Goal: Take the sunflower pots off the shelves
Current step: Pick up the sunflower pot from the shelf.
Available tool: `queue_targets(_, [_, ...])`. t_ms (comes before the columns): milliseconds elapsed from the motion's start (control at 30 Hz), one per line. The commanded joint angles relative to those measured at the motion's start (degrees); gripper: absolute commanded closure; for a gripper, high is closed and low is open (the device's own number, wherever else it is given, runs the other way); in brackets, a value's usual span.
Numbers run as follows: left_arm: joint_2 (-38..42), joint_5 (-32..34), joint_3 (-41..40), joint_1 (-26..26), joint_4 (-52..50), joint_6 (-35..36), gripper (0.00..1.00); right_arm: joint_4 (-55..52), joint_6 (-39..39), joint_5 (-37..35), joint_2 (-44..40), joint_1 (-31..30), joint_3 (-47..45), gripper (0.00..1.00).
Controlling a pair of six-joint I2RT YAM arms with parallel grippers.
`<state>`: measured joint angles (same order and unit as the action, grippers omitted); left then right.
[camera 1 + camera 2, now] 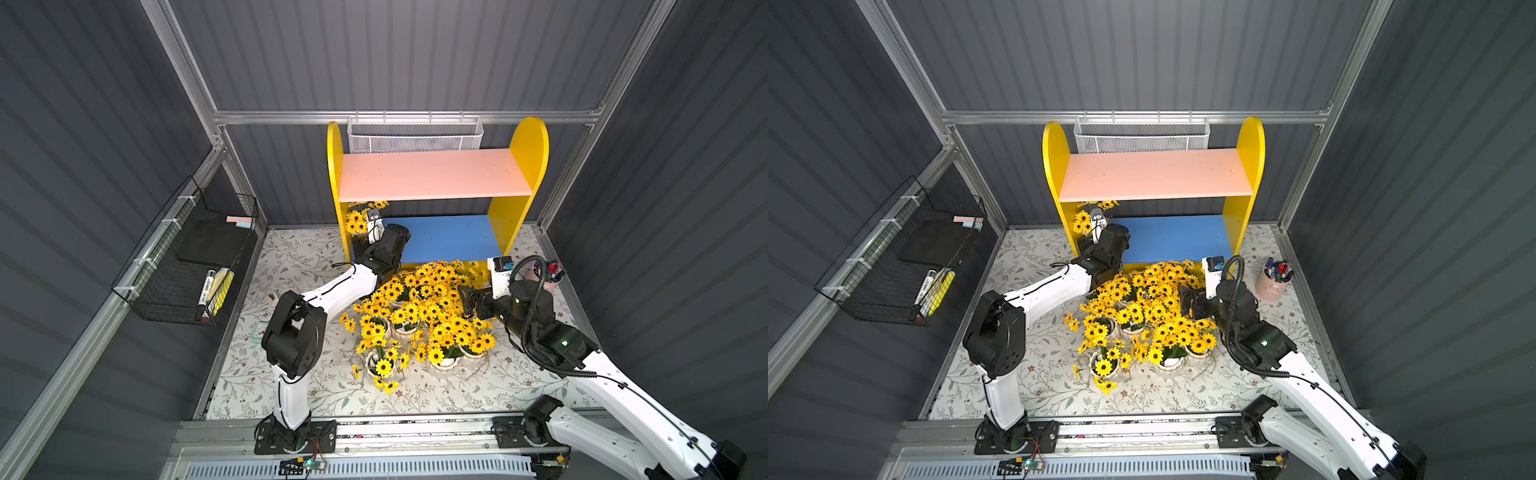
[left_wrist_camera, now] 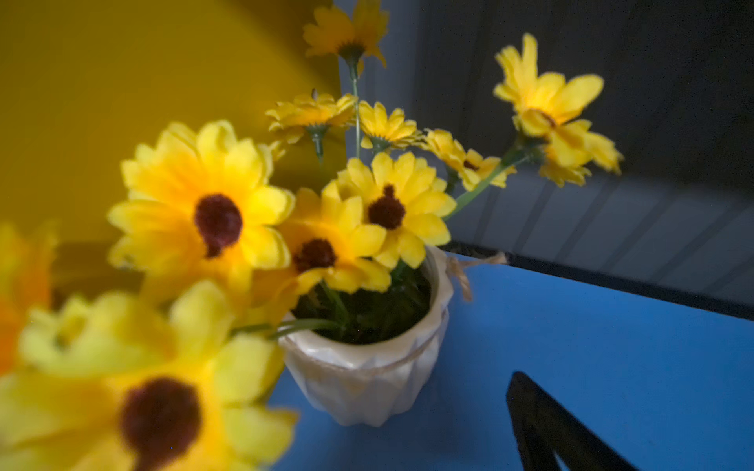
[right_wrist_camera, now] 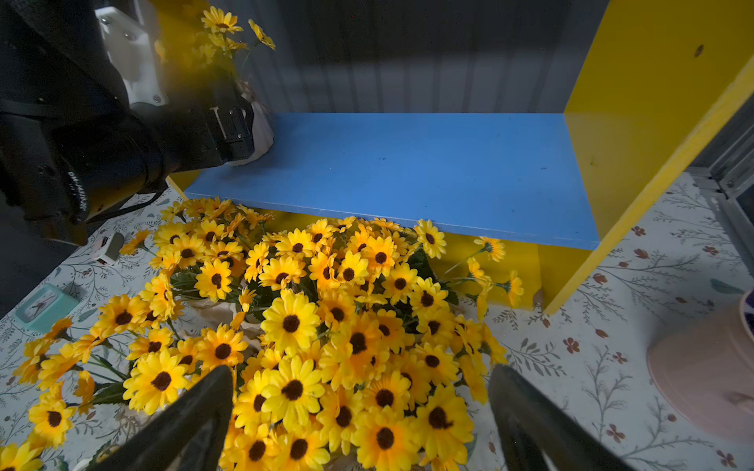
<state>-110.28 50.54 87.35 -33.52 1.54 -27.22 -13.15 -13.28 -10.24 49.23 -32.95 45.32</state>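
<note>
One sunflower pot (image 1: 358,222) stands on the shelves (image 1: 525,166), shown in both top views at the left end of the blue lower board (image 1: 453,237), close against the yellow side panel and under the pink upper board (image 1: 432,174). The left gripper (image 1: 360,246) reaches in at that pot, its fingers hidden from above by the wrist. The other sunflower pots (image 1: 419,316) stand bunched on the floral table cover (image 1: 291,395) in front of the shelves, their blooms overlapping. The right gripper (image 1: 465,301) hangs over the bunch's right edge. A pink cup of pens (image 1: 1277,280) stands to the right of the bunch.

From the left wrist, the white ribbed pot sits upright on the blue board beside the yellow panel (image 2: 81,102), with twine at its rim. One black finger (image 2: 546,428) shows, apart from the pot's wall. The other finger is hidden behind blurred flowers, but the pincer reads as released, not clamped on the pot.

From the right wrist, the right gripper's two fingers (image 3: 183,428) are spread wide over the massed blooms and grasp nothing. Beyond them, the left gripper's finger is just beside the lone pot at the board's end. A small teal clock (image 3: 41,306) lies on the cover near the bunch.
</note>
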Motion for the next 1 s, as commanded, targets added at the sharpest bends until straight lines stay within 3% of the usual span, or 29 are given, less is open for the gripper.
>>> queue_targets(0, [-3.2, 4.7, 2.9, 0.6, 0.8, 1.2, 0.0, 1.7, -0.4, 1.0, 0.6, 0.4, -0.6, 0.01])
queue_targets(233, [-5.4, 7.9, 4.5, 1.5, 1.3, 1.1, 0.01, 1.6, 0.3, 1.5, 0.5, 0.7, -0.5, 0.01])
queue_targets(433, [-6.1, 6.8, 4.0, 2.6, 2.6, 1.6, 0.01, 1.9, 0.3, 2.3, 1.1, 1.1, -0.8, 0.01])
queue_targets(967, [-5.6, -2.8, -0.2, 3.7, 12.8, 9.7, 0.0, 2.6, 0.3, 2.8, 2.4, 1.4, -0.6, 0.01])
